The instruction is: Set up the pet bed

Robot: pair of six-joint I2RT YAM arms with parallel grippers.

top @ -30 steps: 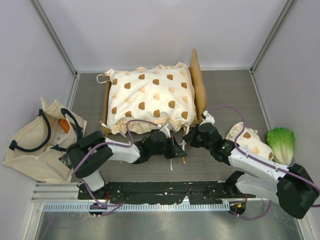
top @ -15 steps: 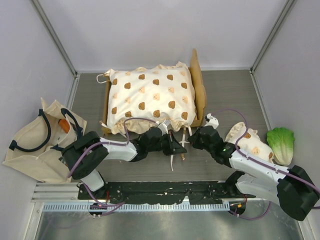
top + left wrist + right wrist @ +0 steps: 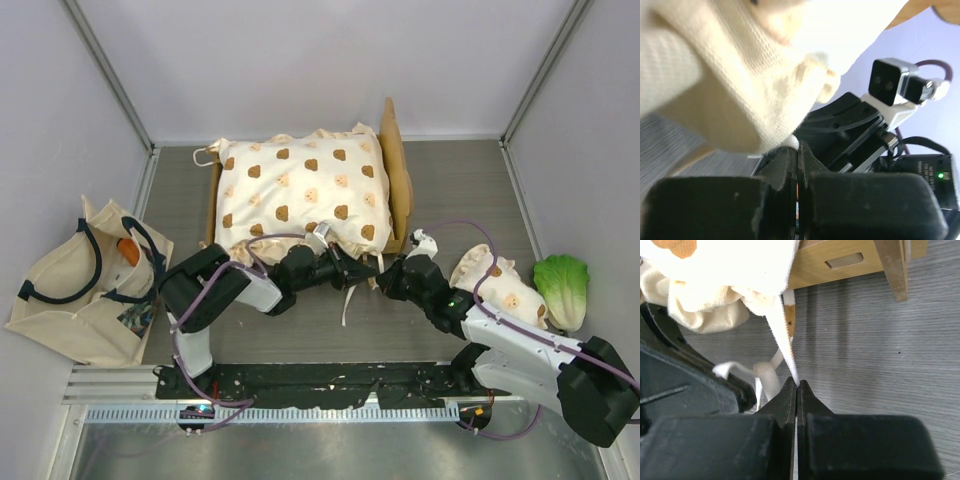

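Note:
The pet bed point(image 3: 398, 170) stands at mid-table, a light-wood frame with the cream bear-print cushion point(image 3: 300, 190) on it. Both grippers meet at the cushion's near right corner. My left gripper point(image 3: 358, 270) is shut on a white tie strap, and the cushion's cream fabric point(image 3: 730, 75) bunches just beside its closed tips point(image 3: 798, 150). My right gripper point(image 3: 383, 280) is shut on a white tie strap point(image 3: 785, 335) that runs taut from the cushion corner point(image 3: 730, 270) to its tips point(image 3: 797, 385). The wooden frame rail point(image 3: 840, 262) and a leg point(image 3: 892, 270) lie just beyond. Another tie end point(image 3: 347, 300) trails loose on the table.
A beige tote bag point(image 3: 75, 285) with black handles lies at the left wall. A small bear-print pillow point(image 3: 500, 285) and a green lettuce toy point(image 3: 562, 288) sit right of the right arm. Grey walls close in on three sides.
The right gripper has closed on the tie strap. The left gripper has moved up against the cushion's near edge, and the two grippers now sit closer together.

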